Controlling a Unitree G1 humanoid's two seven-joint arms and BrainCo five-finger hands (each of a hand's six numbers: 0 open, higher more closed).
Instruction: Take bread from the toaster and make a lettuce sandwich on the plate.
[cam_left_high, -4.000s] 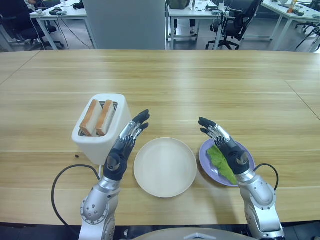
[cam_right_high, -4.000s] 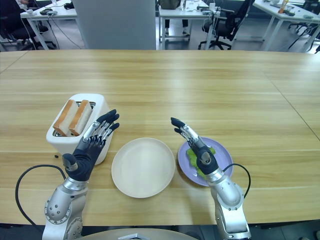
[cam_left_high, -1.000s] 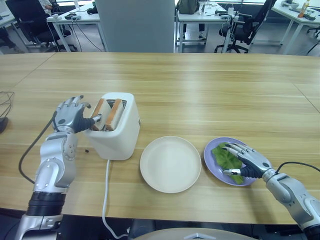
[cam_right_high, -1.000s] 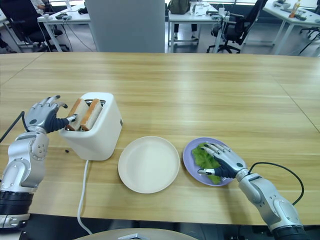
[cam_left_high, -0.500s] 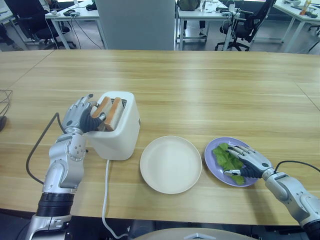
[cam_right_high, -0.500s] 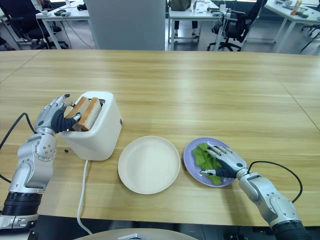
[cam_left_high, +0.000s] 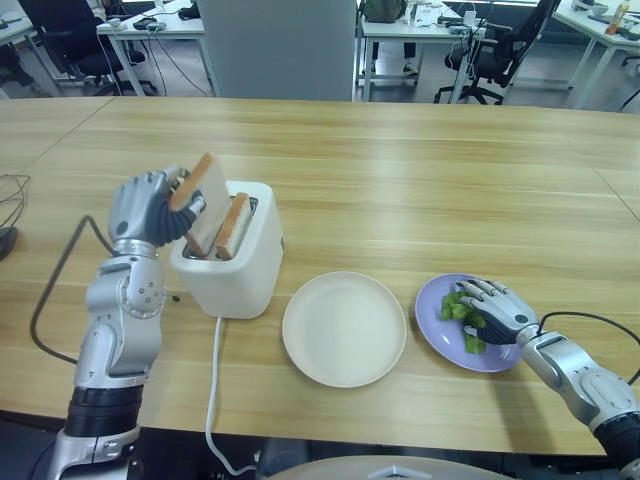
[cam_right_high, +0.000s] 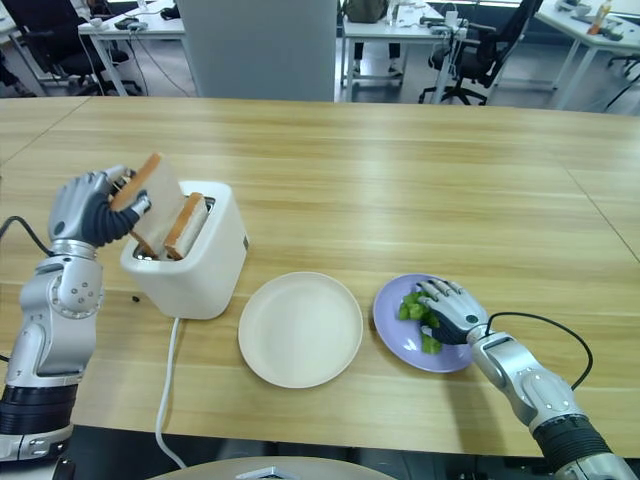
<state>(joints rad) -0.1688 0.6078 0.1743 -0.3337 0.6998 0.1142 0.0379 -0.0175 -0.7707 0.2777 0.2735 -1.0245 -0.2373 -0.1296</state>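
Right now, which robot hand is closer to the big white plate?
Right. The right hand is at the lettuce in the purple plate, just to the white plate's right. The left hand is farther off, up beside the toaster, gripping a bread slice.

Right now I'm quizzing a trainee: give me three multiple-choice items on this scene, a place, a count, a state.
1. Where is the lettuce? A) in a bowl B) on the purple plate C) in a pan
2. How many bread slices sit low in the toaster? A) none B) one C) two
3. The left hand is: A) open B) shut, empty C) gripping bread
1 B: it lies there under the right hand. 2 B: only the lower slice sits in a slot. 3 C: its fingers clamp the raised slice, tilted.
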